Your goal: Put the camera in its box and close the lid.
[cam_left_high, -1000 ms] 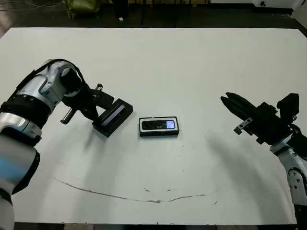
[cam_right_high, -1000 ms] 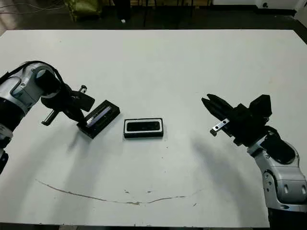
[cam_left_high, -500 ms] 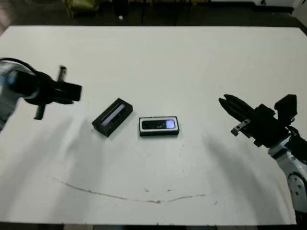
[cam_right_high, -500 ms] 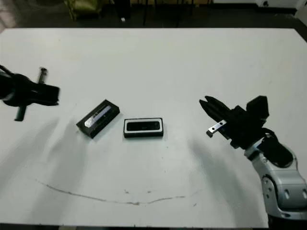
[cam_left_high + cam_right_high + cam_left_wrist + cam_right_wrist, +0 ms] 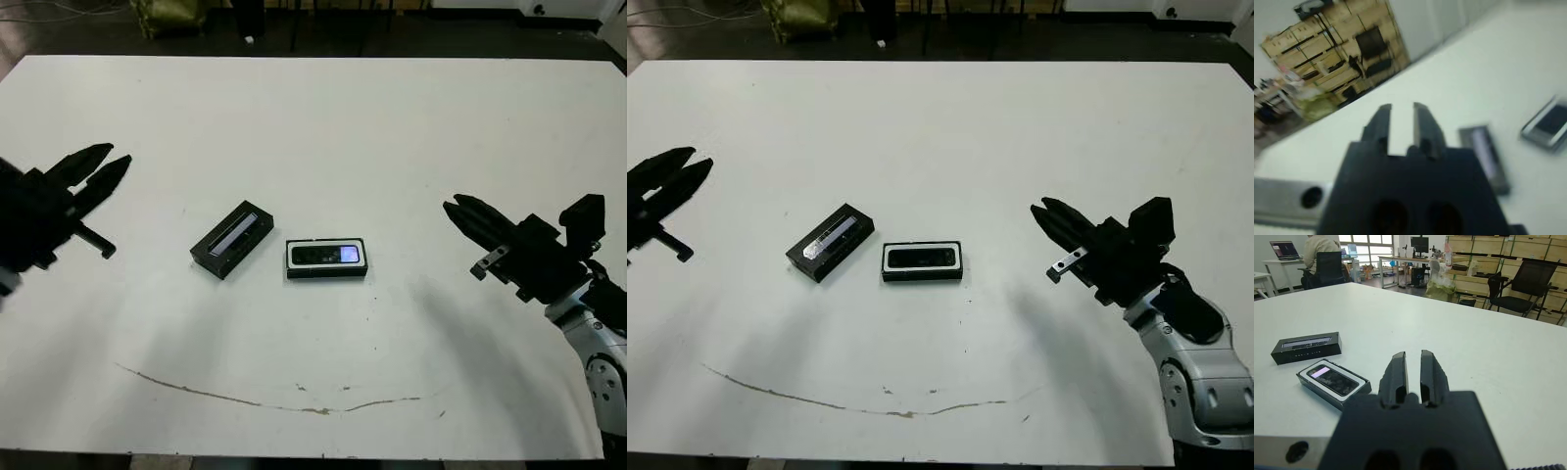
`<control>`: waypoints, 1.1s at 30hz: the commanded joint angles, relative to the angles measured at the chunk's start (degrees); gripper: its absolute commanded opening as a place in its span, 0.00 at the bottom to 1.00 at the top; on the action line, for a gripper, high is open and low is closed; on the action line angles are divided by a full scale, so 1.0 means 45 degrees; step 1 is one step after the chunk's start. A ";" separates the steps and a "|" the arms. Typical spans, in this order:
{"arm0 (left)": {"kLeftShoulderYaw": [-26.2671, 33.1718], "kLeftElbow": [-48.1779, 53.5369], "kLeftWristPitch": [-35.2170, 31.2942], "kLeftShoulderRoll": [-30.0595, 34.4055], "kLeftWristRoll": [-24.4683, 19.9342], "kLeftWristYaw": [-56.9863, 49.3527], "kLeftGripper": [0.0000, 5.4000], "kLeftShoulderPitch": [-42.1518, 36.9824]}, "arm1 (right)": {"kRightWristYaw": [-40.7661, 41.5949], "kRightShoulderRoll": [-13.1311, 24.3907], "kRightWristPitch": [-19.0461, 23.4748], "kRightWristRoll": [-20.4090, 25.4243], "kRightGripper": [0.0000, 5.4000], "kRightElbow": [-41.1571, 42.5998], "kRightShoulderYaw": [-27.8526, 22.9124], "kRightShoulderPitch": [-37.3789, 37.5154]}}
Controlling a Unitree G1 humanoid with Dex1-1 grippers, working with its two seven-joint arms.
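Two empty grippers, left and right, only the left parted: with the camera lying in the box mid-table, pinch the lid at its ten o'clock by its long edges, squarely.

- White counter with a thin brown streak
- Black camera, bluish-white patch
- Black box, white lining
- Black lid, pale grey strip

White table bears box, lid.
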State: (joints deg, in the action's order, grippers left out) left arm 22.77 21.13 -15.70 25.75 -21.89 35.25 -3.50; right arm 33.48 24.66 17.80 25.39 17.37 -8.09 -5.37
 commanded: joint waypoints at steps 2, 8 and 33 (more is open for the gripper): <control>-0.0632 0.0641 -0.0717 -0.0631 -0.0115 -0.1137 0.42 0.0965 | 0.0014 0.0111 0.0034 -0.0160 0.00 -0.0161 0.0071 0.0167; -0.1664 -0.0032 -0.0073 -0.1045 0.0253 -0.1395 0.68 0.1730 | 0.0666 0.0000 -0.0823 -0.0129 0.00 -0.1017 0.0133 -0.0053; -0.3519 -0.0829 0.0174 -0.0260 0.0730 -0.0580 1.00 0.1982 | 0.0354 -0.0012 -0.0600 -0.0343 0.00 -0.0871 0.0239 0.0104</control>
State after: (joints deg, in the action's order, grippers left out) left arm 7.58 18.09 -13.89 23.29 -19.34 31.97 5.22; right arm 35.09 24.53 14.66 23.97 13.71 -7.26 -5.78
